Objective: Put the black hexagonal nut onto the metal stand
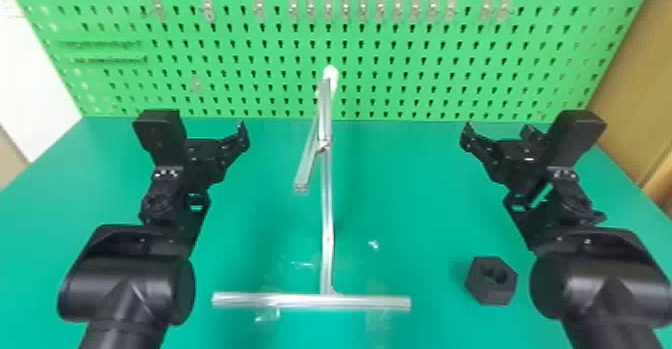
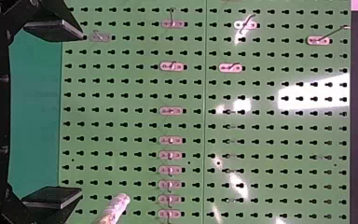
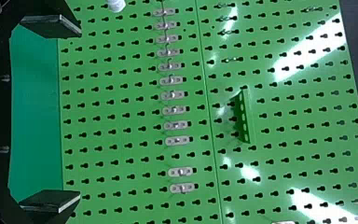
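Note:
The black hexagonal nut [image 1: 491, 281] lies on the green table at the right front, its hole showing. Mid-table rises the silver metal stand [image 1: 326, 213], with a slanted arm and a pale tip. To the stand's right and farther back than the nut, my right gripper [image 1: 495, 130] is open and holds nothing. My left gripper [image 1: 210, 123] is held left of the stand, also open. In the left wrist view the left gripper [image 2: 53, 114] has its fingers wide apart, near the stand's tip [image 2: 114, 207]. The right wrist view gives the right gripper [image 3: 51, 114] spread likewise.
A green pegboard [image 1: 400, 48] with a row of small metal hooks stands behind the table [image 1: 400, 198]. The stand's base bar [image 1: 370, 302] runs crosswise near the front, between the two forearms. Bits of clear tape [image 1: 267, 314] lie by it.

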`<state>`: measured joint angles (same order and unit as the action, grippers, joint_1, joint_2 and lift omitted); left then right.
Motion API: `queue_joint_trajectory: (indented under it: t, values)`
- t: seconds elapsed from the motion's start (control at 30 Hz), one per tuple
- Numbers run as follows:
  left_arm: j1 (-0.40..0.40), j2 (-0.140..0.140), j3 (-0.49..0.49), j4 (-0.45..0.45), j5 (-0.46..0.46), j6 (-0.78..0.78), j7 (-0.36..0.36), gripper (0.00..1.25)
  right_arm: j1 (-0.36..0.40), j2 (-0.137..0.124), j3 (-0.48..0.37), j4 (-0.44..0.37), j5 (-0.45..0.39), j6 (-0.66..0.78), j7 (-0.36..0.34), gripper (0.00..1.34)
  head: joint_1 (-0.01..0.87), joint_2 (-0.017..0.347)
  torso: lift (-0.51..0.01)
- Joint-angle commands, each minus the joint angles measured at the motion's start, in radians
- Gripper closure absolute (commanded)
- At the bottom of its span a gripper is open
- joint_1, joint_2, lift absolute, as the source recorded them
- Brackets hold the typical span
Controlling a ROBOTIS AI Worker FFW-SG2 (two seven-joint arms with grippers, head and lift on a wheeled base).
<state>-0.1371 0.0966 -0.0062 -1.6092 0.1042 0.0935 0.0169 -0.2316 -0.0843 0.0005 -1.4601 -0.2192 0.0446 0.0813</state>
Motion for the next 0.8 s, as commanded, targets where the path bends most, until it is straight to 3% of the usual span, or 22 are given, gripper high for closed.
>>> queue_joint_trajectory:
  t: [0.0,0.77]
  values:
    - [0.001,0.0,-0.001,0.0,0.0,-0.002,0.0,0.11,-0.002,0.0,0.0,-0.002,0.0,0.003,0.0,0.08,0.693,0.081,-0.001]
    - [-0.001,0.0,0.002,0.0,0.002,-0.002,0.0,0.11,-0.005,-0.003,0.0,-0.009,0.003,0.047,0.0,0.08,0.693,0.081,-0.001]
